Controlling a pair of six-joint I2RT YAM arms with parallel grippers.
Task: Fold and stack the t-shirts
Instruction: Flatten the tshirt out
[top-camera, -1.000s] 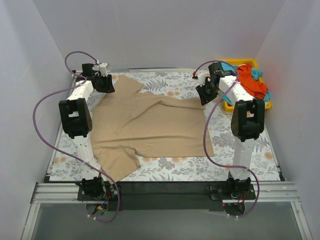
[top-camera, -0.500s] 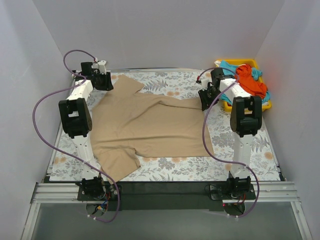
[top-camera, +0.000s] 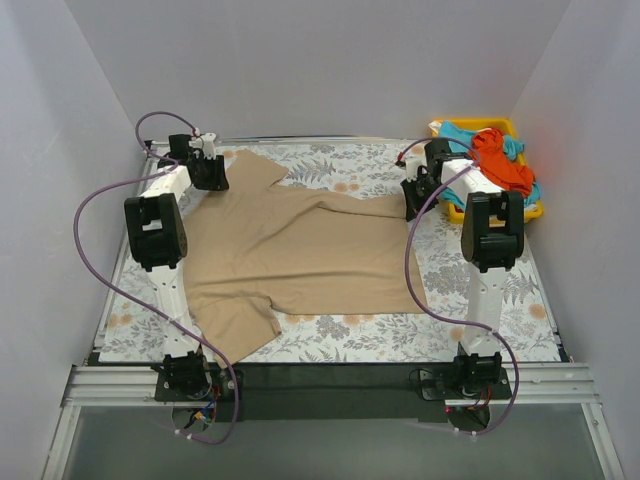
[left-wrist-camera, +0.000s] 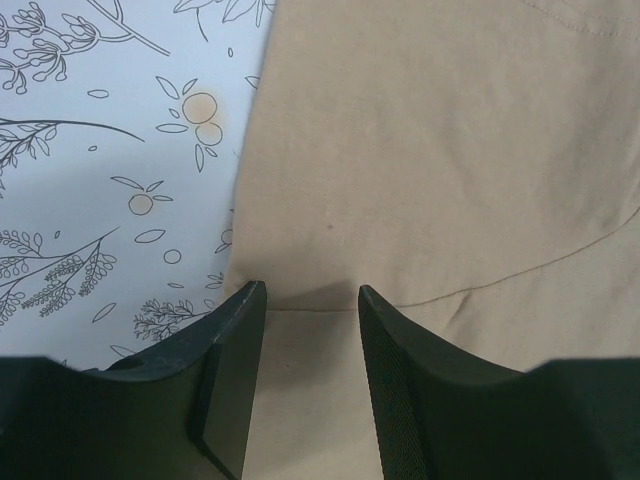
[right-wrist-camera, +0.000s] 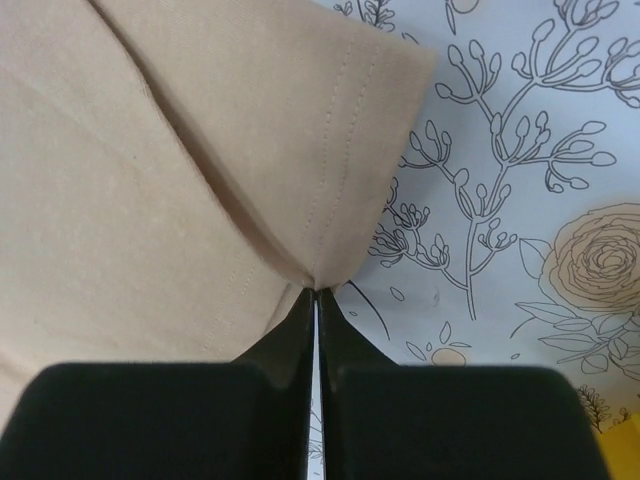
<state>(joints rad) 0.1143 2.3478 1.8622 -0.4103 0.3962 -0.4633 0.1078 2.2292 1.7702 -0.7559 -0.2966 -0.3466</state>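
Here, a tan t-shirt (top-camera: 300, 250) lies spread across the flower-printed worktop (top-camera: 425, 300), one short sleeve toward the far left corner and the other near the front edge beside the left arm's base. The right end effector (top-camera: 413, 195) is down at the shirt's far right corner. In the right wrist view its (right-wrist-camera: 316, 292) jaws are pressed together, with only a hairline slit between them. They are clamped on the stitched edge of the cloth, which puckers into a fold at their tips.

At the opposite end, the left end effector (top-camera: 210, 175) sits by the far sleeve. The left wrist view shows it (left-wrist-camera: 310, 300) with jaws apart, straddling tan fabric just beside the shirt's edge, with the printed worktop showing to the left. Whether the tips touch the cloth cannot be told.

At the far right corner of the worktop, a yellow tray (top-camera: 520, 128) holds the other two garments in a loose heap. The orange t-shirt (top-camera: 505, 165) is draped over the turquoise t-shirt (top-camera: 458, 131), and both spill over the rim.
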